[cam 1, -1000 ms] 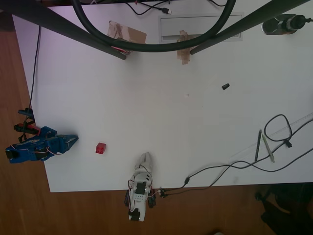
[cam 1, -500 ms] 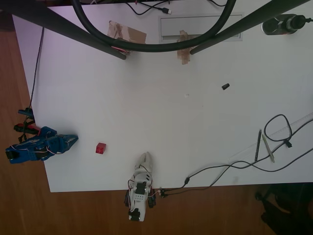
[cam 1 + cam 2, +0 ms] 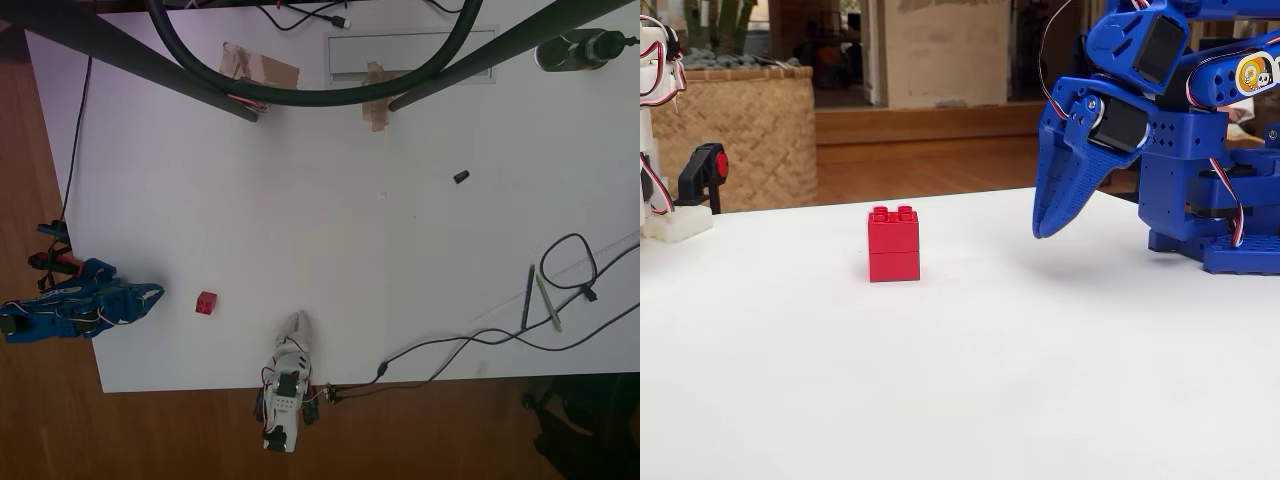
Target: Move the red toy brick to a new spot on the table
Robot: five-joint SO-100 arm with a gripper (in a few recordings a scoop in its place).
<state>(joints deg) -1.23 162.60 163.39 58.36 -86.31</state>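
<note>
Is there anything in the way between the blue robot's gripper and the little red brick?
No. In both views only bare white table lies between the blue gripper and the red toy brick. The white arm stands off to one side.

Overhead view: red toy brick on table near lower left edge. Gripper just left of it, apart. Cap-like piece far right; pens lower right.

The brick is glossy red plastic; the table matt white; the gripper smooth blue plastic.
</note>
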